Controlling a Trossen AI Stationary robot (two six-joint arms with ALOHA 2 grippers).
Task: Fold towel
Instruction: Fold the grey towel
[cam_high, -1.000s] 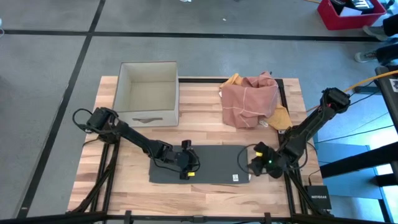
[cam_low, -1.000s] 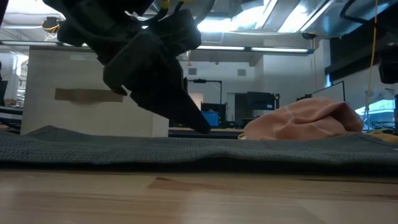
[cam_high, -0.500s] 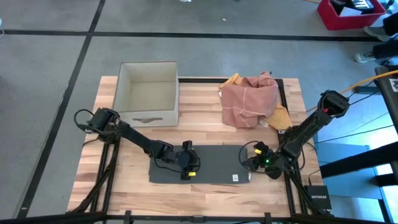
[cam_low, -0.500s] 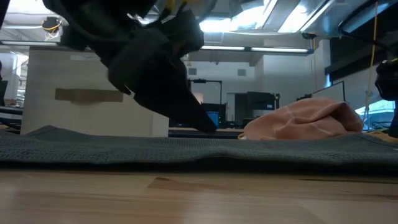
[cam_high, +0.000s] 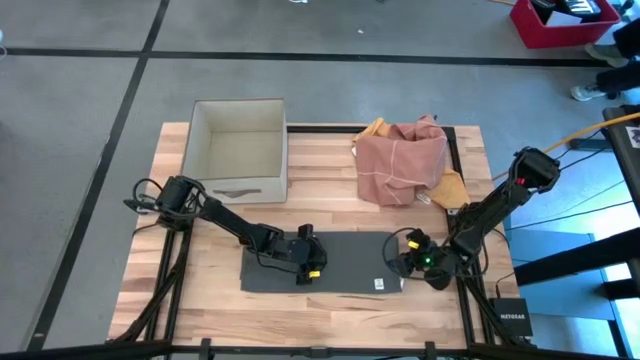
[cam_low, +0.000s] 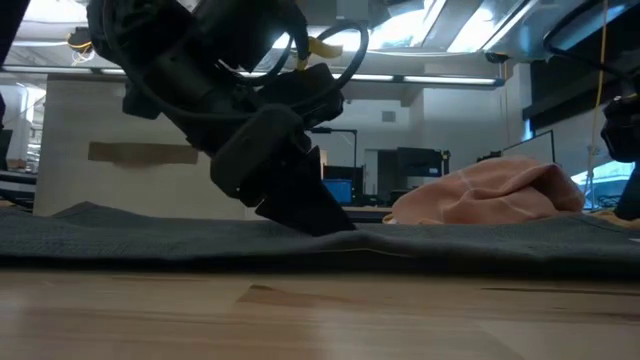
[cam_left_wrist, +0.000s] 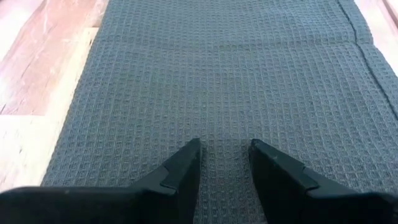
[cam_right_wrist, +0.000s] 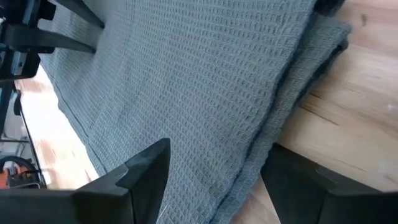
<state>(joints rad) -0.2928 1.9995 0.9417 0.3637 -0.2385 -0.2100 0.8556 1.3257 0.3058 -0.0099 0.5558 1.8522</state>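
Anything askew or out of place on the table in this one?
Nothing much. The grey towel lies flat and folded near the front edge, both hands working on it. Only the pink cloth looks untidy: a crumpled heap at the back right beside the box, with yellow cloth poking out underneath.

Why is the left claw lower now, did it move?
Yes. The left gripper dropped onto the grey towel, judged against the cardboard box behind.
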